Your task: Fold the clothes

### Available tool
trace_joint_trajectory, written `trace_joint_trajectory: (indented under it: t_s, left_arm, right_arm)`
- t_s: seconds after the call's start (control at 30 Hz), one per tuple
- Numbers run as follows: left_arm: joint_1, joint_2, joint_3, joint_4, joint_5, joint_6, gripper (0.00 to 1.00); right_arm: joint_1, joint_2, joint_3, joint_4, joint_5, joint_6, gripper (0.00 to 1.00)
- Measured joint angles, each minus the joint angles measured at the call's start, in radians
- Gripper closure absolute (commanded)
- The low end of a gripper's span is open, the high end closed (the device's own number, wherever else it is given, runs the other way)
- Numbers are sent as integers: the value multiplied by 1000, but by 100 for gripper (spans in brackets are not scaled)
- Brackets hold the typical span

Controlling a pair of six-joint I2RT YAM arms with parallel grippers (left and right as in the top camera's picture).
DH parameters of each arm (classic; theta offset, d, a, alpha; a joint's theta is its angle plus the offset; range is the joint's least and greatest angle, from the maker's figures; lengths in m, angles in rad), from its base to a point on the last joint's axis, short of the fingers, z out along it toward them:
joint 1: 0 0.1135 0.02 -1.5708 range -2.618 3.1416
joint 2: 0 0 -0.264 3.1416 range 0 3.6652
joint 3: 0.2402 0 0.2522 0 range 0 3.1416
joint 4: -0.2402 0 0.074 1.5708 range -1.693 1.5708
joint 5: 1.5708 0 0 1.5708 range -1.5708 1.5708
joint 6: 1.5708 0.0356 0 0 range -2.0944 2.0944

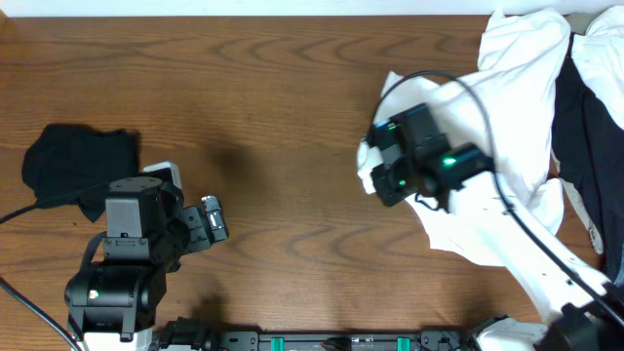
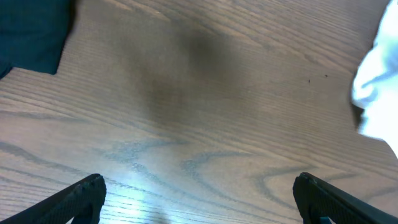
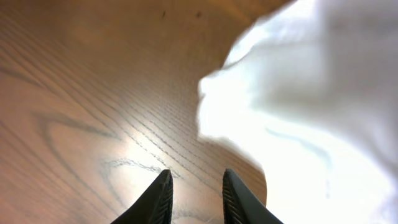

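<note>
The shirt point(image 1: 517, 88) is lying crumpled along the counter's point(image 1: 283, 88) right edge, reaching toward the far right corner. To fold it well, I am judging that it needs dragging to the middle and spreading flat first, pinching one hem layer rather than a bunch. My right tool point(image 3: 196, 177) is hovering over bare wood just beside the shirt's left edge, jaws slightly parted, gripping nothing. My left tool point(image 2: 199, 183) is gaping wide by the near left corner, empty.
</note>
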Motion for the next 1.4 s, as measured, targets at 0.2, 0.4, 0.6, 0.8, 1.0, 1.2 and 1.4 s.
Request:
trace_joint_trajectory:
  t_s: [0.2,0.4,0.6,0.8,1.0,1.2,1.4]
  left_arm:
    - [0,0,0,0,0,0,2]
    - [0,2,0,39,49,0,2]
    - [-45,83,0,143,177,-2,2]
    - [-221,306,2,302,225,-40,2]
    - [-423,561,4,570,244,-109,2]
    - [-535,825,6,794,253,-270,2]
    - [-595,1027,6,1000,258,-396,2]
  right_arm:
    - [36,19,-3,23,253,87,69]
    - [-53,-80,-4,7,435,219,53]
    - [-231,-268,-4,-53,455,267,39]
    - [-414,-355,-4,-149,395,275,31]
    - [-530,-363,-5,-232,365,280,26]
    - [-552,-363,-5,-252,355,280,25]
    - [-552,-363,-5,-256,349,280,25]
